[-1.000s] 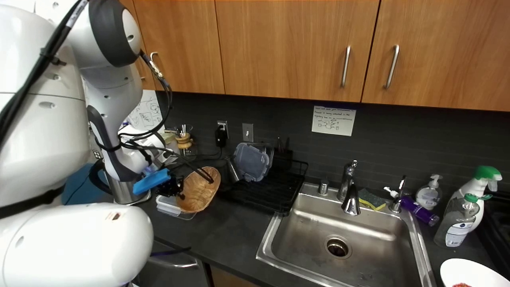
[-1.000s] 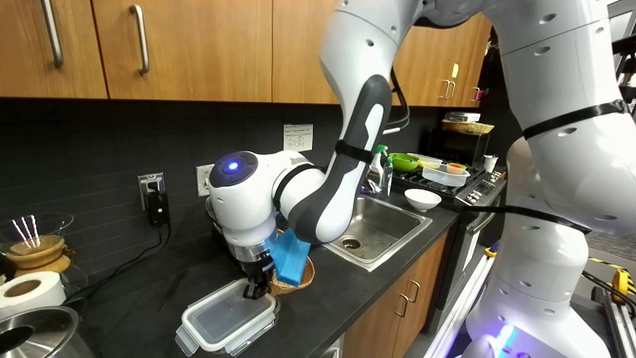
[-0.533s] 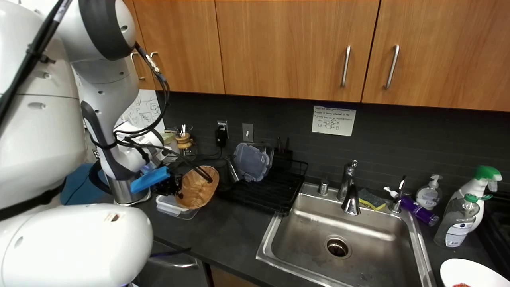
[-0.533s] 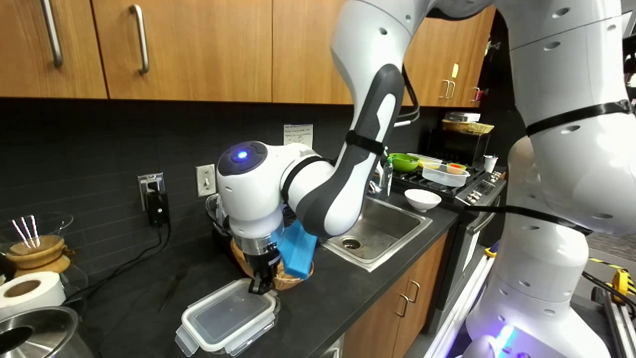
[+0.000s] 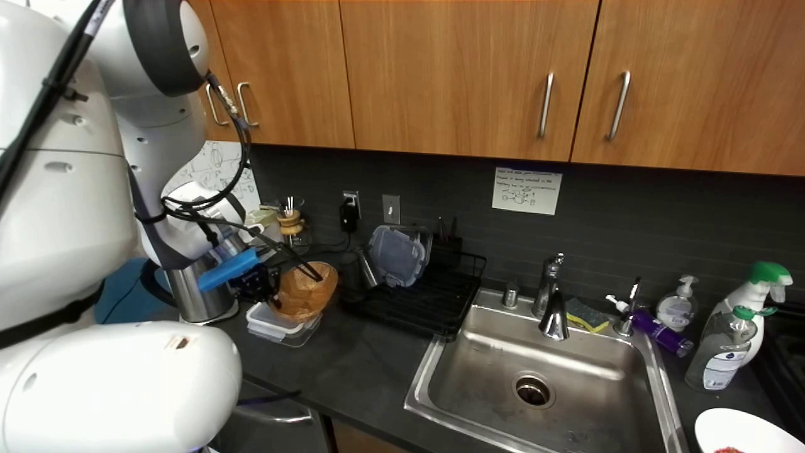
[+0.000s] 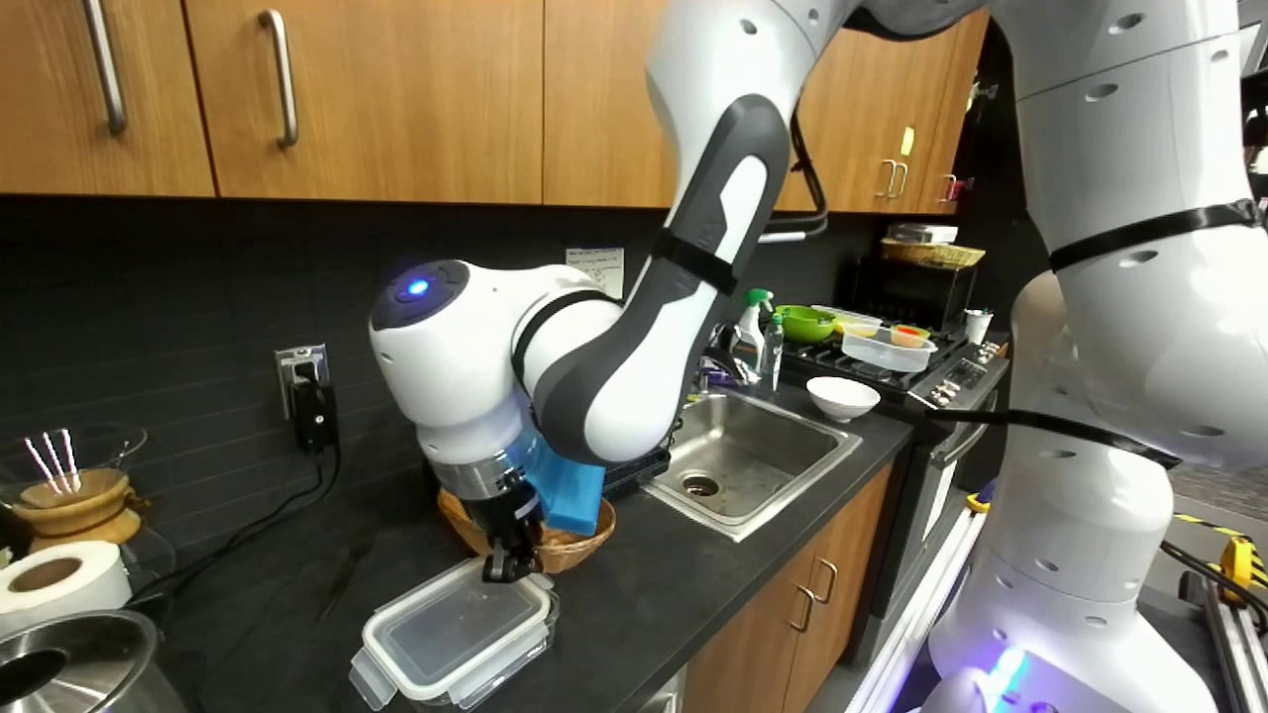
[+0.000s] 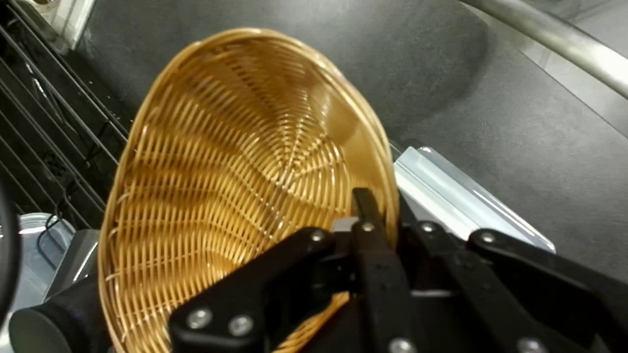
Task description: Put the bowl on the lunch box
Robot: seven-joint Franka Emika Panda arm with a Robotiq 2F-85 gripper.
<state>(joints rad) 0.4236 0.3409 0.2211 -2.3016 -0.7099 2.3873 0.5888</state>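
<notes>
The bowl (image 7: 230, 196) is light brown and woven, and my gripper (image 7: 384, 206) pinches its rim, one finger inside the wall and one outside. It hangs tilted in an exterior view (image 5: 309, 294), its hollow turned partly toward that camera. The lunch box (image 6: 451, 634), a translucent container with a pale lid, lies flat on the counter. My fingertips are over its far right corner in that exterior view, with the bowl beyond them. In the wrist view the bowl hides much of the lunch box. Whether bowl and lid touch, I cannot tell.
A black dish rack (image 5: 415, 308) holding clear containers stands beside the bowl, with the steel sink (image 5: 434, 402) past it. On the opposite side are a steel pitcher (image 5: 198, 296) and a paper roll (image 6: 69, 584). A white dish (image 6: 842, 398) sits beyond the sink.
The wrist has tipped over and shifted away from the sink, carrying the bowl with it. The bowl hangs less steeply and its lower edge has risen. The lunch box has stayed put.
</notes>
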